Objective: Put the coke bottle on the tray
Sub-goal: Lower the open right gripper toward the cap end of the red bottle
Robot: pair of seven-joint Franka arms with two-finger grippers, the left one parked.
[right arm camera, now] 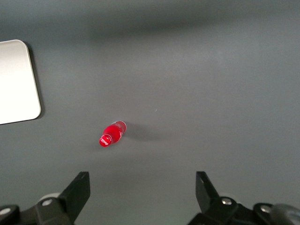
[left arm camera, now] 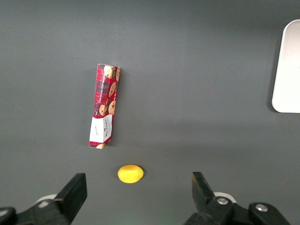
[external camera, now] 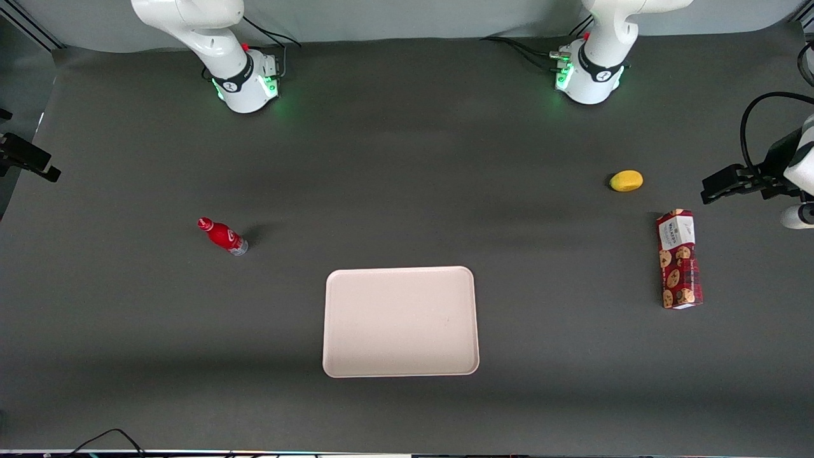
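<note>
Red plastic, glossy, with a matching cap and a clear base, the bottle (external camera: 222,236) stood upright on the matte dark-grey table (external camera: 407,191), toward the working arm's end and well apart from the tray (external camera: 400,321). The tray was a flat cream-pink rectangle with rounded corners and a low rim, smooth and bare, nearer the front camera than the bottle. The gripper (right arm camera: 143,190) hung high above the table, its black angular fingers (right arm camera: 77,192) spread wide apart and holding nothing; the bottle (right arm camera: 112,133) showed small below it, with a corner of the tray (right arm camera: 18,82) off to one side. Toward the parked arm's end lay a long red box (external camera: 679,259) printed with cookies and, farther from the camera, a smooth yellow oval fruit (external camera: 626,180).
</note>
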